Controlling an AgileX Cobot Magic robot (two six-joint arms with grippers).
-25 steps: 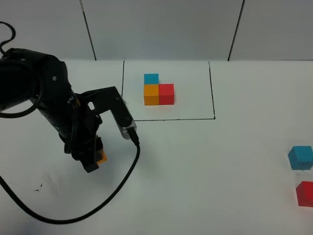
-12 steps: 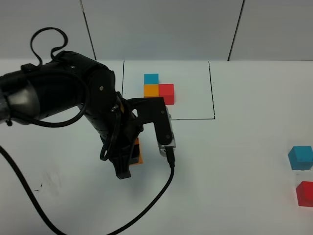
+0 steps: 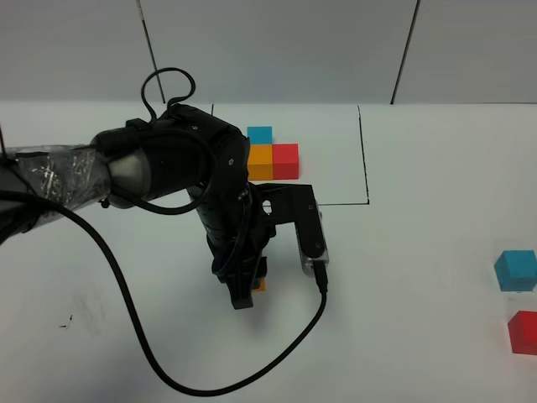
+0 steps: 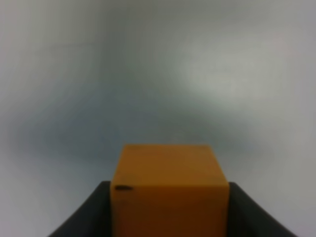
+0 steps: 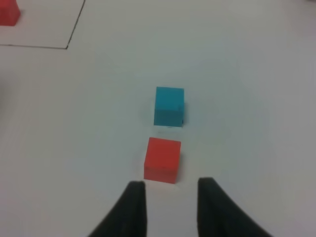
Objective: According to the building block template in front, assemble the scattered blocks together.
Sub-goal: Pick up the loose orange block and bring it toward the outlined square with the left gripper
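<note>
The building block template [image 3: 272,156], a tight L of blue, orange and red cubes, sits inside a black drawn rectangle at the back. My left gripper [image 3: 244,295] hangs in front of that frame, shut on the orange block [image 3: 260,285]. In the left wrist view the orange block [image 4: 170,190] fills the space between the dark fingers [image 4: 89,217]. The light blue block [image 3: 515,269] and the red block [image 3: 523,331] lie at the far right edge. My right gripper [image 5: 171,197] hovers just short of the red block [image 5: 162,159], with the blue block [image 5: 169,105] beyond it. Its fingers stand slightly apart with nothing between them.
A black cable [image 3: 134,336] loops from the left arm across the front of the white table [image 3: 403,252]. The frame's corner line [image 5: 74,34] and a red template cube [image 5: 9,12] show in the right wrist view. A grey panelled wall [image 3: 277,50] rises behind the table.
The left arm has carried the orange block rightward, from the left of the table to just in front of the drawn frame. The blue and red blocks have not moved.
</note>
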